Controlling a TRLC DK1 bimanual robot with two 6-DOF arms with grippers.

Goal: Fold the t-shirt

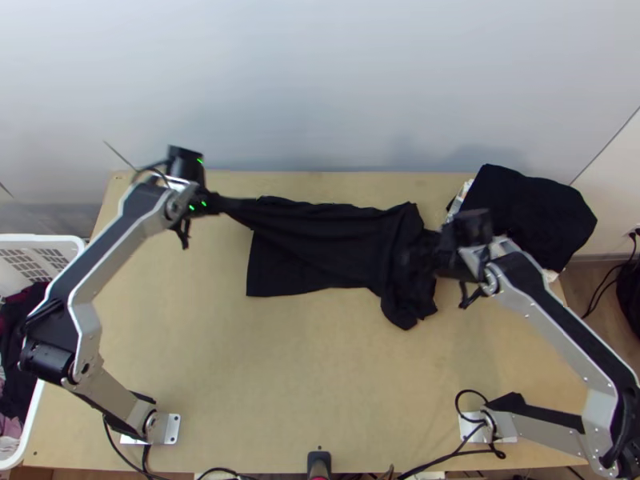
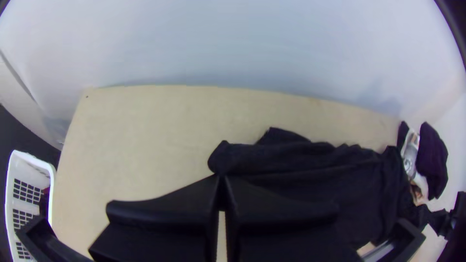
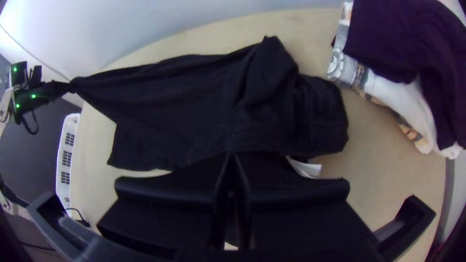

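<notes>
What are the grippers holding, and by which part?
The left gripper holds the black shirt by its bunched left end; the right gripper pinches it too, near its bunched right end.

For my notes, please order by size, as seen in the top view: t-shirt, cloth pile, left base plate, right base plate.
1. T-shirt
2. Cloth pile
3. Left base plate and right base plate: they look alike, so I do not rank them.

Rectangular light wooden counter (image 1: 320,384), far middle: rumpled black cloth t-shirt (image 1: 320,248)
Far right corner: dark rounded cloth heap (image 1: 532,212) on printed white cloth (image 3: 391,91)
Left of counter: white perforated plastic basket (image 1: 40,238), dark rumpled clothes (image 1: 16,360) inside
</notes>
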